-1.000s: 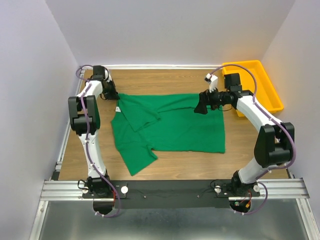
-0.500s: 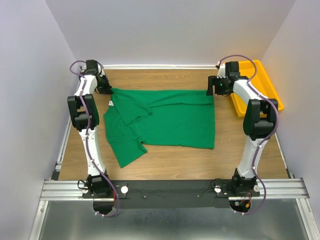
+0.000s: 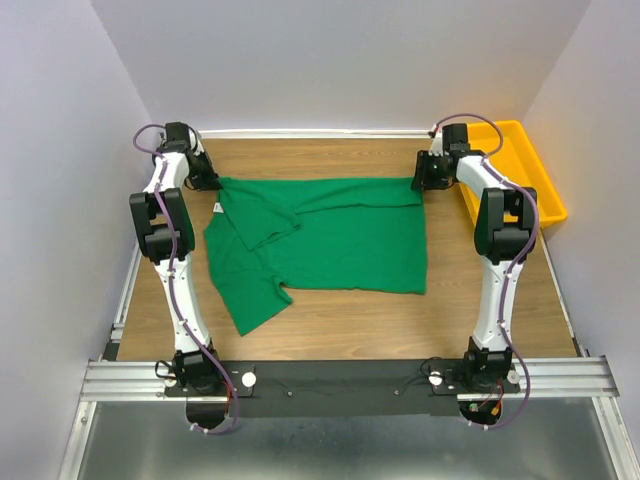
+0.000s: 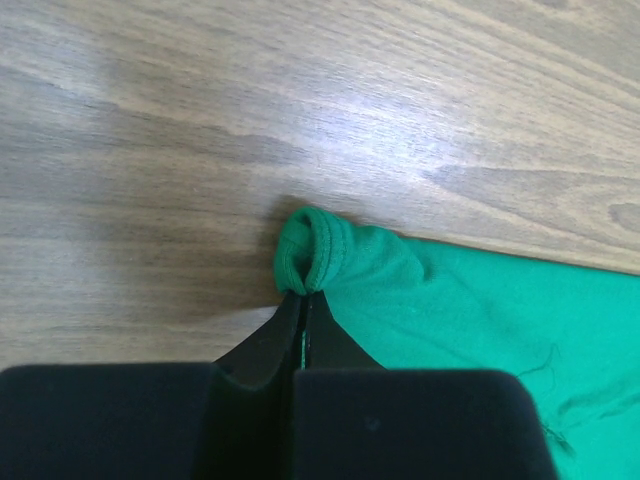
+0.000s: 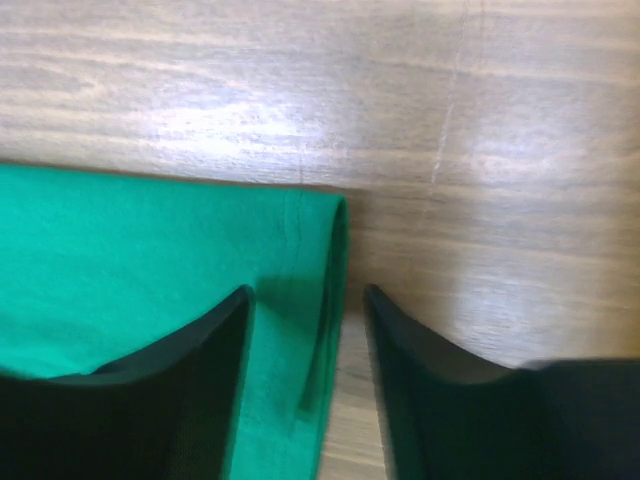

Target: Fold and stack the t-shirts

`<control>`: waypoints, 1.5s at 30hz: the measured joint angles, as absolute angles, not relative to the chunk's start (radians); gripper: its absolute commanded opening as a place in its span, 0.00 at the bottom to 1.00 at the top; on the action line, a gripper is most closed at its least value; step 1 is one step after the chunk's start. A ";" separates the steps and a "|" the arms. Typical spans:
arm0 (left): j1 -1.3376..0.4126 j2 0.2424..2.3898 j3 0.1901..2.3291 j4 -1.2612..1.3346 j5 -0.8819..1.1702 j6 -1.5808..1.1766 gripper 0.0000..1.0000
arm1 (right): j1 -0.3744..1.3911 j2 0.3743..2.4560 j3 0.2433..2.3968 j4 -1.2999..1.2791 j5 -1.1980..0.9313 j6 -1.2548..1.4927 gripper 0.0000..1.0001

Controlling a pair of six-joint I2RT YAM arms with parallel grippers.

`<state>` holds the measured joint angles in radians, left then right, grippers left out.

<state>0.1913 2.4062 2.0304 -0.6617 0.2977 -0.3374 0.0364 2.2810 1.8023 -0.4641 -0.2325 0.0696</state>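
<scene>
Left wrist view: the left fingers (image 4: pixel 262 348) are pressed together on a bunched corner of the green t-shirt (image 4: pixel 450 300), which lies on the wooden table (image 4: pixel 150 120). The right fingers (image 5: pixel 200 365) stand apart, straddling the shirt's other far corner without pinching it. From above, the shirt is spread across the table's middle, its left part folded over itself, with a yellow bin (image 3: pixel 520 170) at the far right.
</scene>
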 measured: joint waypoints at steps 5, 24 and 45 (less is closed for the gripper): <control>0.195 2.399 2.017 -0.651 0.308 -0.337 0.02 | 0.033 2.316 1.838 -0.464 -0.281 0.090 0.12; 0.197 2.391 2.016 -0.556 0.398 -0.496 0.56 | 0.034 2.577 2.335 -0.408 -0.147 0.005 0.76; 0.328 1.005 0.962 -0.113 0.358 -0.420 0.88 | 0.832 1.805 1.335 -0.689 -0.868 -1.097 0.84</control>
